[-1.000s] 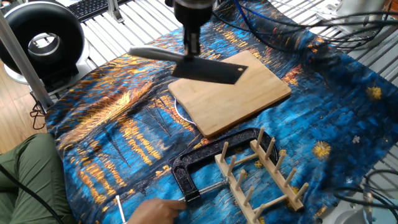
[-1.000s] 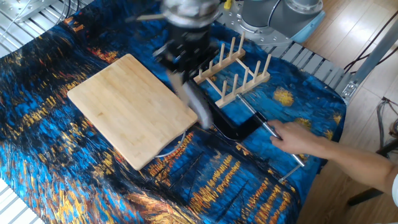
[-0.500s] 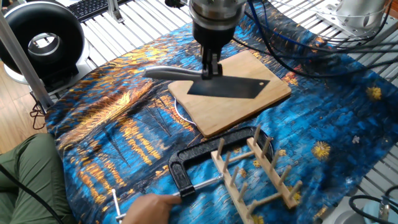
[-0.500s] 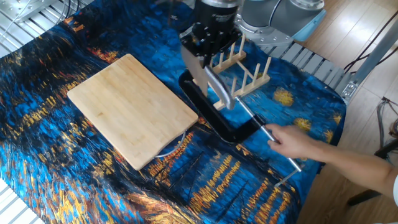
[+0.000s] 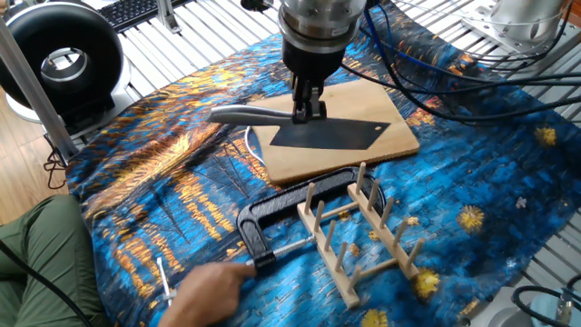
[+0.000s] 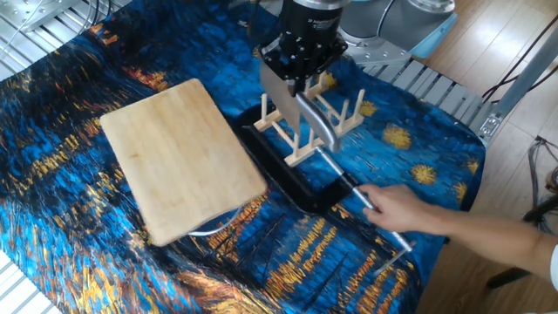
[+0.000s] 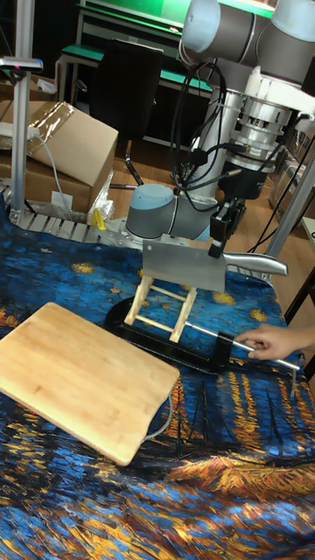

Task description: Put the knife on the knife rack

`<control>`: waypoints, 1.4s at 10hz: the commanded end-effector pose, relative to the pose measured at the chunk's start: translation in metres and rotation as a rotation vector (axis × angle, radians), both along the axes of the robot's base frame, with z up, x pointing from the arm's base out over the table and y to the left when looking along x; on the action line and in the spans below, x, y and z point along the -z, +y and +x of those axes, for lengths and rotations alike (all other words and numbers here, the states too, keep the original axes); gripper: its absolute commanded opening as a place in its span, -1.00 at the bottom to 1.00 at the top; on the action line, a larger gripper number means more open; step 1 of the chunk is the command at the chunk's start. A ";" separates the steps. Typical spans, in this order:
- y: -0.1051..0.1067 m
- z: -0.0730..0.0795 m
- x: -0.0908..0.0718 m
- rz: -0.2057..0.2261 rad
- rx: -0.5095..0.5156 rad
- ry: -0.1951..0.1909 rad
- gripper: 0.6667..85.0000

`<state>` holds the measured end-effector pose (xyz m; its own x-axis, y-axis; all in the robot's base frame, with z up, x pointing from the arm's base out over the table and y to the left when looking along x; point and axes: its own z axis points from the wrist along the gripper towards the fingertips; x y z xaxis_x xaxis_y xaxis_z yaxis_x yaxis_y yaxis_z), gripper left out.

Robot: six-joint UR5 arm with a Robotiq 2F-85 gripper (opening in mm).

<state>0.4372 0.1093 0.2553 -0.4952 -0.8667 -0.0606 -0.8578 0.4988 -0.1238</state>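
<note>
My gripper (image 5: pixel 308 111) (image 6: pixel 301 87) (image 7: pixel 216 248) is shut on the knife (image 5: pixel 322 134) (image 6: pixel 277 94) (image 7: pixel 184 266), pinching it where the broad blade meets the grey handle (image 5: pixel 245 114) (image 7: pixel 256 263). The knife hangs in the air, blade edge down, handle level. In the tall fixed view it hangs just above the knife rack (image 5: pixel 359 232) (image 6: pixel 318 122) (image 7: pixel 162 310), a light-wood peg rack on the blue cloth. In one fixed view the blade appears over the near edge of the bamboo cutting board (image 5: pixel 349 132).
A black C-clamp (image 5: pixel 277 216) (image 6: pixel 288 179) (image 7: pixel 175 346) lies around the rack, and a person's hand (image 5: pixel 204 291) (image 6: pixel 401 209) (image 7: pixel 267 341) holds its screw end. The bamboo board (image 6: pixel 179 157) (image 7: pixel 83 376) lies beside it. Cables hang behind the arm.
The hand has dragged the clamp and rack toward the knife, and the cutting board has shifted. The gripper with the knife has come to hang over the rack.
</note>
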 end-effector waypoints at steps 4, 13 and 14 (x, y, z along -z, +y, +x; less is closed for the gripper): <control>0.017 -0.035 0.014 -0.001 0.006 -0.020 -0.99; -0.014 -0.037 0.040 -0.004 -0.051 -0.036 -0.99; -0.011 -0.037 0.043 0.005 -0.049 -0.040 -0.99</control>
<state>0.3996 0.0956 0.2182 -0.4533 -0.8892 -0.0625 -0.8754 0.4573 -0.1569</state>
